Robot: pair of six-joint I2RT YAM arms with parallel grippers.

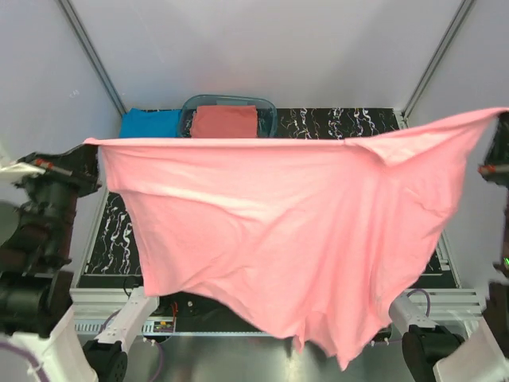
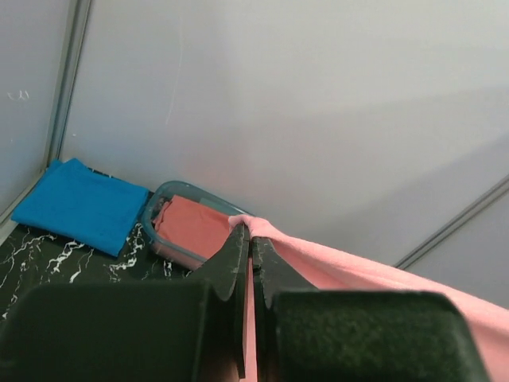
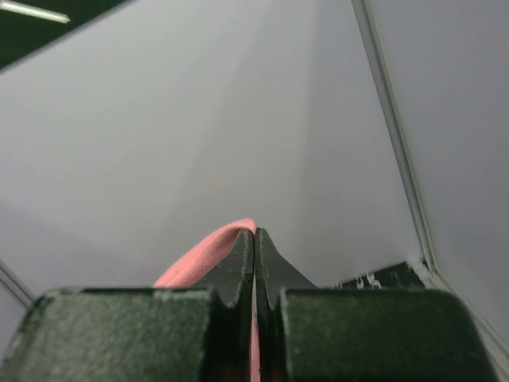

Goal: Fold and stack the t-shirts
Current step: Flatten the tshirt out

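Note:
A light pink t-shirt (image 1: 278, 231) hangs spread wide in the air over the table, held by two upper corners. My left gripper (image 2: 251, 235) is shut on its left corner, pink cloth (image 2: 334, 267) pinched between the jaws. My right gripper (image 3: 254, 235) is shut on the right corner, with a pink hem (image 3: 203, 255) curving out to the left. In the top view both grippers are high at the sides, the left gripper (image 1: 94, 145) and the right gripper (image 1: 503, 115). A folded bright blue t-shirt (image 1: 149, 122) lies at the back left. A coral-red t-shirt (image 1: 224, 121) lies folded in the tub.
A clear bluish plastic tub (image 1: 270, 111) stands at the back beside the blue shirt. The black marbled table top (image 1: 334, 121) is mostly hidden behind the hanging cloth. White walls with metal frame posts (image 1: 91, 52) close in the back and sides.

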